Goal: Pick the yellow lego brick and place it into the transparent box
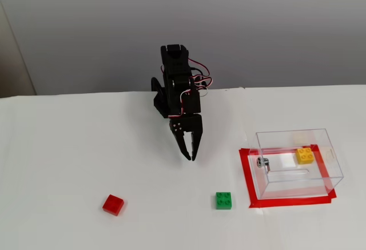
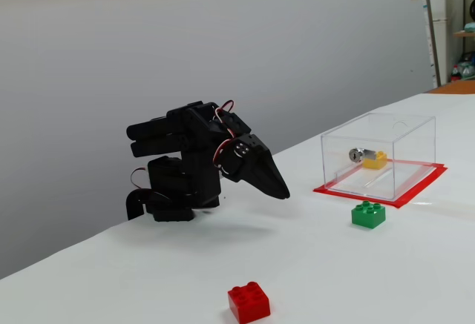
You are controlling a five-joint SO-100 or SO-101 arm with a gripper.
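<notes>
One yellow lego brick [image 1: 305, 155] inside one transparent box [image 1: 320, 138], right of the pressed-together, empty pincer [image 1: 190, 158].

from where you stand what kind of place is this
Probably a lab or office test bench: a bare white table against a plain grey wall, a clear box outlined in red tape, and storage shelves at the far right.

One fixed view looks down facing the arm; the other sits low, sideways, sharing the table [image 1: 68, 147].
</notes>
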